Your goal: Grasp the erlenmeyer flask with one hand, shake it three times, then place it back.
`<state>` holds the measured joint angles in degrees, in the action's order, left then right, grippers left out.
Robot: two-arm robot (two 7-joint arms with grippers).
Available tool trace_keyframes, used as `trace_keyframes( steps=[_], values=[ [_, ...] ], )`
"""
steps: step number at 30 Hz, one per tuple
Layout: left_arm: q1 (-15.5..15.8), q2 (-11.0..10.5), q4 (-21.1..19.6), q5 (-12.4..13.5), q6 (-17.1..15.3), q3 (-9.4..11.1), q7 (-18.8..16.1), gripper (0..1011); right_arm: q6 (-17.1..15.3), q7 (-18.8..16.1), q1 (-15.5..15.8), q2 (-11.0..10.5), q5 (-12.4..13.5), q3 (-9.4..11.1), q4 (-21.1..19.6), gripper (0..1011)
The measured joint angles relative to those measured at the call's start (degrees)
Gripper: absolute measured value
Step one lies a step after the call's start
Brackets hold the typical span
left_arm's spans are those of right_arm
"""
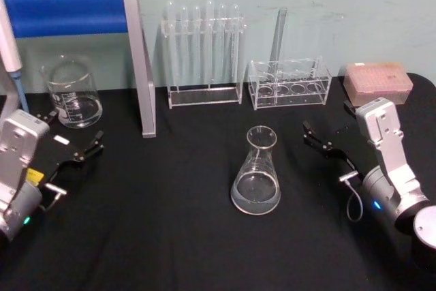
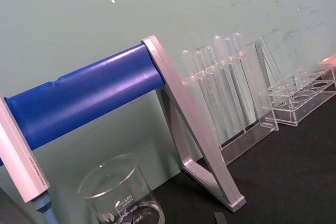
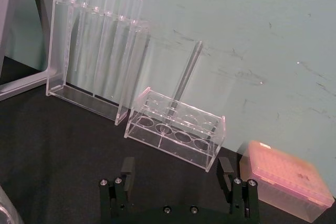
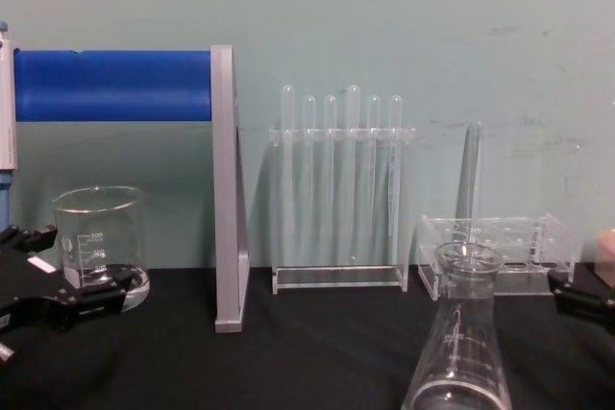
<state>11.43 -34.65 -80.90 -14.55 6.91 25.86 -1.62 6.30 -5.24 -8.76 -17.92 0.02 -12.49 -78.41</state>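
Clear glass, the flask [image 1: 257,172] stands upright on the black table [image 1: 170,223], near the middle and toward the front, with a little clear liquid pooled in its wide base. The right gripper [image 1: 322,142] rests low over the table to the flask's right and slightly behind it, well apart from the glass; its jaws stand wide with nothing between them, and in the right wrist view its two black fingers [image 3: 127,167] frame bare tabletop, aimed at the low clear rack [image 3: 176,129] rather than the flask. That rack holds one leaning tube, and a pink box [image 1: 377,81] sits just to its right. The left gripper [image 1: 76,142] lies far to the flask's left, close in front of a beaker [image 1: 72,92], its jaws also spread and holding nothing. Behind the flask, along the pale green wall, a taller clear rack [image 1: 204,52] carries a row of test tubes, and a grey stand with a blue bar [image 1: 68,11] rises at the back left. In the chest view the flask [image 4: 459,343] looms near the lower right, neck uppermost, touched by neither gripper.
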Motion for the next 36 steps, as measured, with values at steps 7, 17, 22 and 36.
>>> trace_keyframes(
  steps=[7,17,22,36],
  values=[
    [0.0,0.0,0.0,0.0,0.0,0.0,0.0,1001,0.0,0.0,0.0,0.0,0.0,0.0,0.0,1000],
    [0.0,0.0,0.0,0.0,0.0,0.0,0.0,1001,0.0,0.0,0.0,0.0,0.0,0.0,0.0,1000],
    [0.0,0.0,0.0,0.0,0.0,0.0,0.0,1001,0.0,0.0,0.0,0.0,0.0,0.0,0.0,1000],
    [0.0,0.0,0.0,0.0,0.0,0.0,0.0,1001,0.0,0.0,0.0,0.0,0.0,0.0,0.0,1000]
  ],
)
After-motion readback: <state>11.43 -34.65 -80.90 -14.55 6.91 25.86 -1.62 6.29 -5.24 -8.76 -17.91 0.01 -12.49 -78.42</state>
